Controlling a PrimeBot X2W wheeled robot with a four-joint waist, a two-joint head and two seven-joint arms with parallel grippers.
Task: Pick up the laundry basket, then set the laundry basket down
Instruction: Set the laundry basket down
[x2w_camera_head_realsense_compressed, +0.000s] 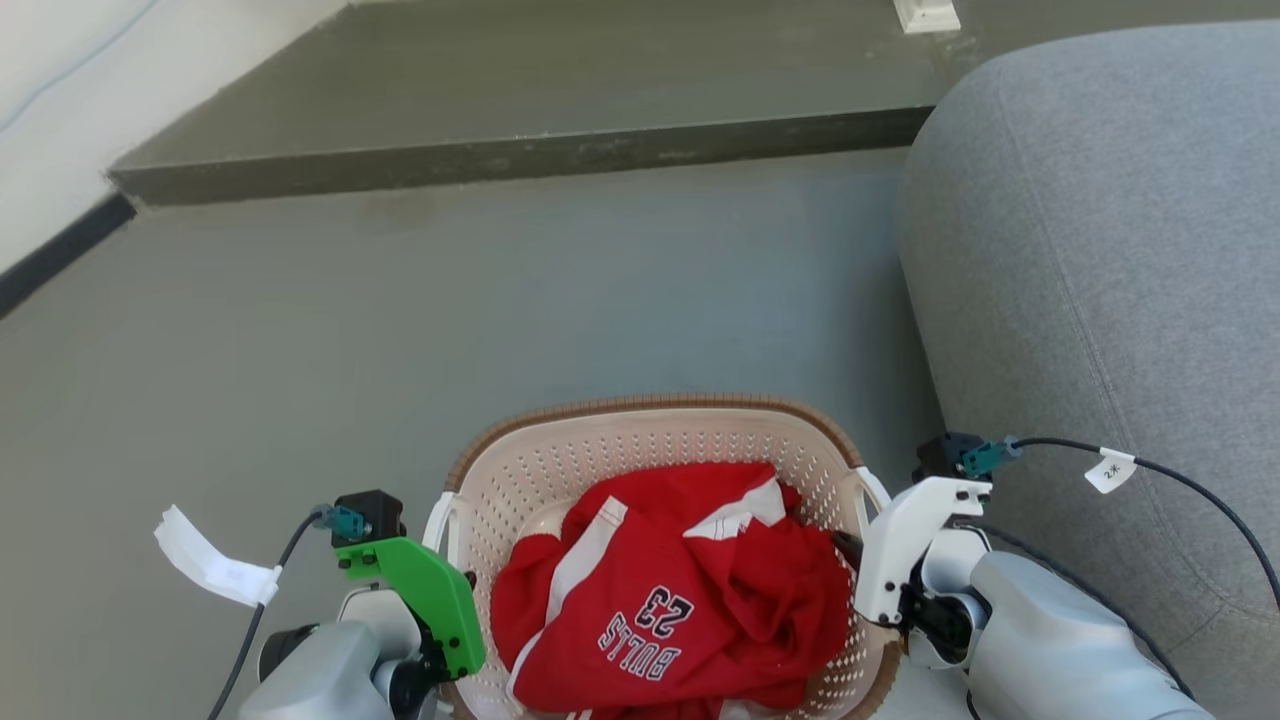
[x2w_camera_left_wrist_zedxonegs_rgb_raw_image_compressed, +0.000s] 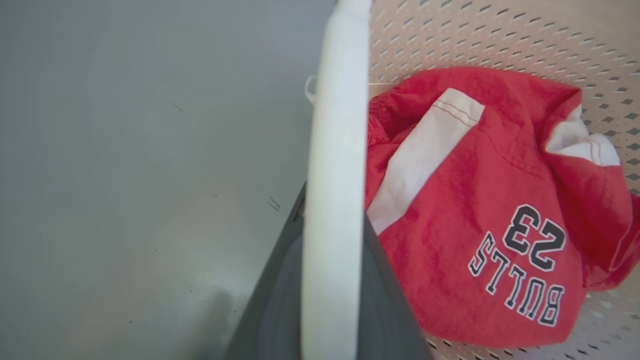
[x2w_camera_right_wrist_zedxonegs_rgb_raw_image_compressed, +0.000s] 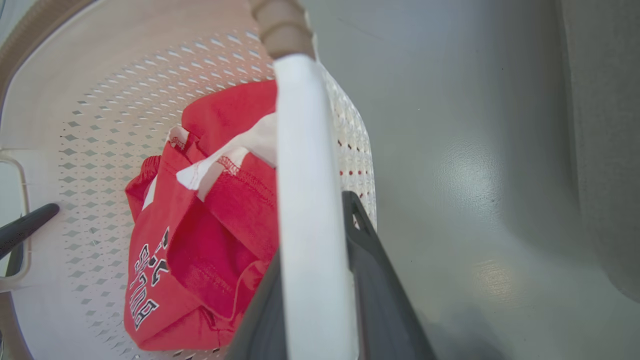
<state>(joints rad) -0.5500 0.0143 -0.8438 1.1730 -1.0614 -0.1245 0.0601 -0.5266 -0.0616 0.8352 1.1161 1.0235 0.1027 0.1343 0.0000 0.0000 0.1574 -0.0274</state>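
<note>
**Two-handed grasp at the side handles.** We are viewing the laundry basket (x2w_camera_head_realsense_compressed: 640, 445) at the near edge of the scene, sitting between the two arms. Grey floor (x2w_camera_head_realsense_compressed: 400, 320) is stretching away on its far side, and a grey upholstered sofa (x2w_camera_head_realsense_compressed: 1100, 250) is standing just to its right. The handle-to-handle axis is running left to right, so one loop is lying directly at each arm and neither arm is nearer. We are judging that the coming move is depending on both arms travelling level and together.

The left gripper (x2w_camera_left_wrist_zedxonegs_rgb_raw_image_compressed: 334, 220) is holding its dark fingers (x2w_camera_left_wrist_zedxonegs_rgb_raw_image_compressed: 280, 300) pressed on either side of the left handle (x2w_camera_left_wrist_zedxonegs_rgb_raw_image_compressed: 332, 150), with the white bar filling the gap between them. The right gripper (x2w_camera_right_wrist_zedxonegs_rgb_raw_image_compressed: 312, 230) is clamping the right handle (x2w_camera_right_wrist_zedxonegs_rgb_raw_image_compressed: 305, 175) in the same manner. We cannot tell whether the base is resting on the floor or hanging clear of it.

The wall is rigid cream plastic pierced by rows of small diamond holes. The rim (x2w_camera_head_realsense_compressed: 640, 402) is a brown woven-look band, and the handles are smooth and flat. A crumpled red garment (x2w_camera_head_realsense_compressed: 670, 590), slack and light, is lying inside.
</note>
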